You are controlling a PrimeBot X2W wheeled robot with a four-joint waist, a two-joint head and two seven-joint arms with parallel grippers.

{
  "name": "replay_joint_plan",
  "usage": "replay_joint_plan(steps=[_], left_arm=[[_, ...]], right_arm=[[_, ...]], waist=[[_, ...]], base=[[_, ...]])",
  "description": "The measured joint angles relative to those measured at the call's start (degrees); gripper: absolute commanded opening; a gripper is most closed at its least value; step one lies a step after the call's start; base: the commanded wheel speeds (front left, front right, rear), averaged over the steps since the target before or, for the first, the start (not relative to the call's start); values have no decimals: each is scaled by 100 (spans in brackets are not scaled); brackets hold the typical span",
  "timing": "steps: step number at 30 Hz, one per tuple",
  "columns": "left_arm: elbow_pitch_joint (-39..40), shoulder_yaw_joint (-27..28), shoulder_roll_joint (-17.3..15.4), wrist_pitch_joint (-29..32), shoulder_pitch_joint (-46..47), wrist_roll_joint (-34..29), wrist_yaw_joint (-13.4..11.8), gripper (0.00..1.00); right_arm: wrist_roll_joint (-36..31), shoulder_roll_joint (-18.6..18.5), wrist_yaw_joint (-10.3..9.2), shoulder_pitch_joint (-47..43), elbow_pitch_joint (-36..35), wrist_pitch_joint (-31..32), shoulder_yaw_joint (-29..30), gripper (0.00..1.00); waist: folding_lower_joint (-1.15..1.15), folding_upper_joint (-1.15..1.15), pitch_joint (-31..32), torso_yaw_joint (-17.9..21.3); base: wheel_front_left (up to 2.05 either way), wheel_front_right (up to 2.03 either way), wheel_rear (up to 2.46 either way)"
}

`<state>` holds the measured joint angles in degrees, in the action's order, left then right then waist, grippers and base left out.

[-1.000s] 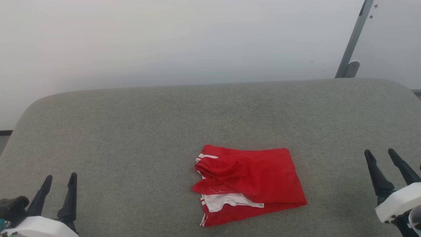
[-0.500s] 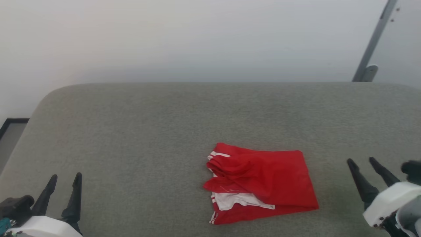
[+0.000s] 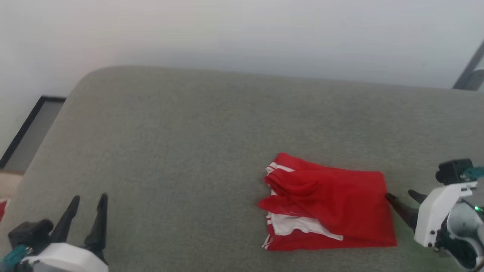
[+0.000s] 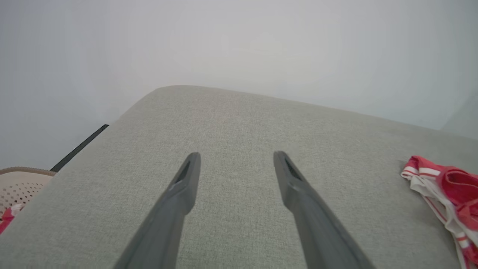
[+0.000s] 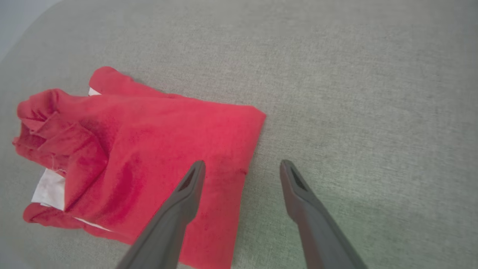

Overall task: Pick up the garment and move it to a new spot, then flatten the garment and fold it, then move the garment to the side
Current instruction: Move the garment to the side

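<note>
The fold could be undone if only the top layer of the red, white-sleeved jersey T-shirt [image 5: 149,142] just before the open, empty right gripper [image 5: 242,164] is pinched

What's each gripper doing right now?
Left gripper: open, empty, above bare cushion.
Right gripper: open, empty, fingertips at the garment edge.

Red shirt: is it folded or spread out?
Folded, loosely. The garment lies doubled into a layered block, with white cloth showing between red layers and one end bunched.
</note>
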<state>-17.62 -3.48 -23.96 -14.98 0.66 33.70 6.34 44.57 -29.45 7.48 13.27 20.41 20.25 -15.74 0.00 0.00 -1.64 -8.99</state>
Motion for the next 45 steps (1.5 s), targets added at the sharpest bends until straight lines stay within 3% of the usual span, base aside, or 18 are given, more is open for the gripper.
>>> replay_joint_plan(steps=[7, 16, 17, 29, 45], left_arm=[[-77, -159, 201, 0, 296, -109, 23, 100], [-172, -233, 442, 0, 643, -194, 67, 100], [-188, -237, 463, 0, 666, -204, 68, 100], [-248, -182, 489, 0, 815, -293, 98, 100], [10, -595, 254, 0, 1545, -349, 100, 100]], right_arm=[[-31, -147, 1, 370, 86, 1511, -46, 100], [-153, -48, 0, 581, 2, 2642, 202, 100], [-170, -25, 0, 581, -32, 2700, 241, 1], [-502, 164, 9, 681, -387, 2732, 726, 0], [-1446, -570, 2, 1783, -315, 2337, 1314, 0]], waist=[[0, 0, -416, -279], [0, 0, -875, -499], [0, 0, -909, -517], [0, 0, -1056, -387], [0, 0, -1360, 520]], base=[[0, 0, 0], [0, 0, 0], [0, 0, 0], [0, 0, 0], [0, 0, 0]])
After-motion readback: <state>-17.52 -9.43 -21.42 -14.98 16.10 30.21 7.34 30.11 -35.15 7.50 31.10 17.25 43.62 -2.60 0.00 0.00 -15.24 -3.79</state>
